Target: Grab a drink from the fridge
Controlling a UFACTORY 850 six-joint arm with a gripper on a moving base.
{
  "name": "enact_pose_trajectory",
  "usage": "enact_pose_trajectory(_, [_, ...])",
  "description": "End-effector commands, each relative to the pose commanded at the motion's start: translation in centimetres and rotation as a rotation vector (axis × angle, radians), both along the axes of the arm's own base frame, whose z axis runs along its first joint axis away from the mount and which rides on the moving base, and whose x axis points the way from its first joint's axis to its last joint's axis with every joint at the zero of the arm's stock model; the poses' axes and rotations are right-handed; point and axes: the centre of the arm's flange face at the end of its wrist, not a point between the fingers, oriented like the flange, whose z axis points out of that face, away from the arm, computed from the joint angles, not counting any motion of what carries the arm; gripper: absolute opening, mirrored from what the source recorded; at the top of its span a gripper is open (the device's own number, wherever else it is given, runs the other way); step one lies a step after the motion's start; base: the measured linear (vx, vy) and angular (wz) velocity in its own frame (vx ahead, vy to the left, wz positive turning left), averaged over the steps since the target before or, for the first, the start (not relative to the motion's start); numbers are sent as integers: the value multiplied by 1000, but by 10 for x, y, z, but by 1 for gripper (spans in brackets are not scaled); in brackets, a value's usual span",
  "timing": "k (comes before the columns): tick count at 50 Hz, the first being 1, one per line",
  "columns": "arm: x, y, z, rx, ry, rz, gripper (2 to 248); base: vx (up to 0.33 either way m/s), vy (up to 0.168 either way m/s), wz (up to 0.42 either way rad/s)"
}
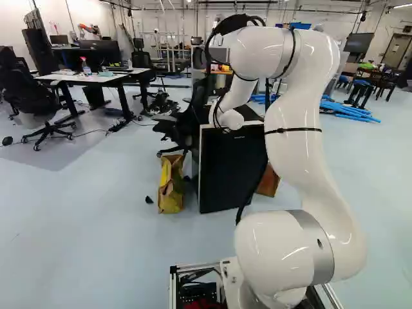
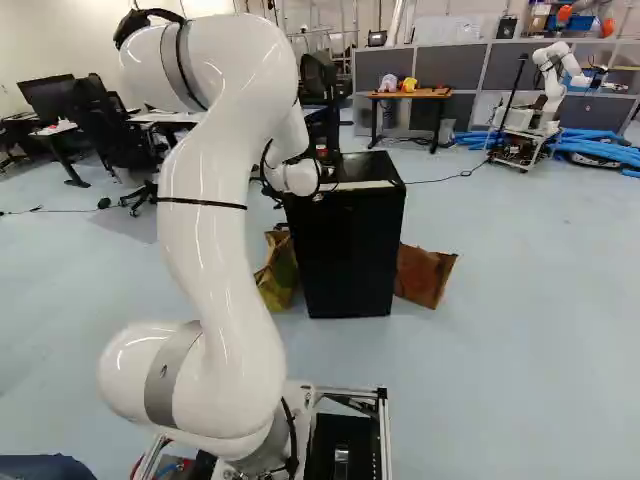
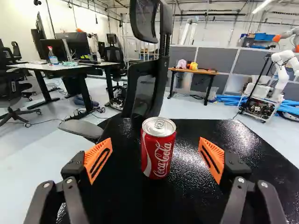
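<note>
the smooth white jointed arm (image 2: 220, 200) reaches toward the black, box-shaped fridge (image 2: 345, 250), the landmark for all positions below. the black mesh-backed office chair (image 3: 141, 95) stands beyond the fridge. the yellow-and-brown paper bag (image 1: 170, 187) sits on the floor to the left of the fridge; the plain brown paper bag (image 2: 425, 275) leans to its right. the black two-finger gripper (image 3: 154, 159) is over the fridge top, jaws wide apart, orange ribbed pads (image 3: 98, 158) facing inward. the small red-and-silver drink can (image 3: 159, 154) stands upright on the fridge top, between the pads in the wrist view and touching neither.

step in hand, as judged: final approach before the grasp. next move: confirm that the can is deep enough between the pads, advance if required, then close evenly and lift straight up.

limits of view: the arm's wrist hides the gripper in the left base view. finger depth relative to the can cannot be confirmed.
</note>
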Motion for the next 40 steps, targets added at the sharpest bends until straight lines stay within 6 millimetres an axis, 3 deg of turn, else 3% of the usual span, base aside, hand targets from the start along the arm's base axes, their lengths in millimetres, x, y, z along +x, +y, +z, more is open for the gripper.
enact_pose_trajectory(24, [23, 0, -8, -2, 12, 0, 247, 0, 0, 0])
enact_pose_trajectory(40, [23, 0, -8, 9, 13, -2, 247, 0, 0, 0])
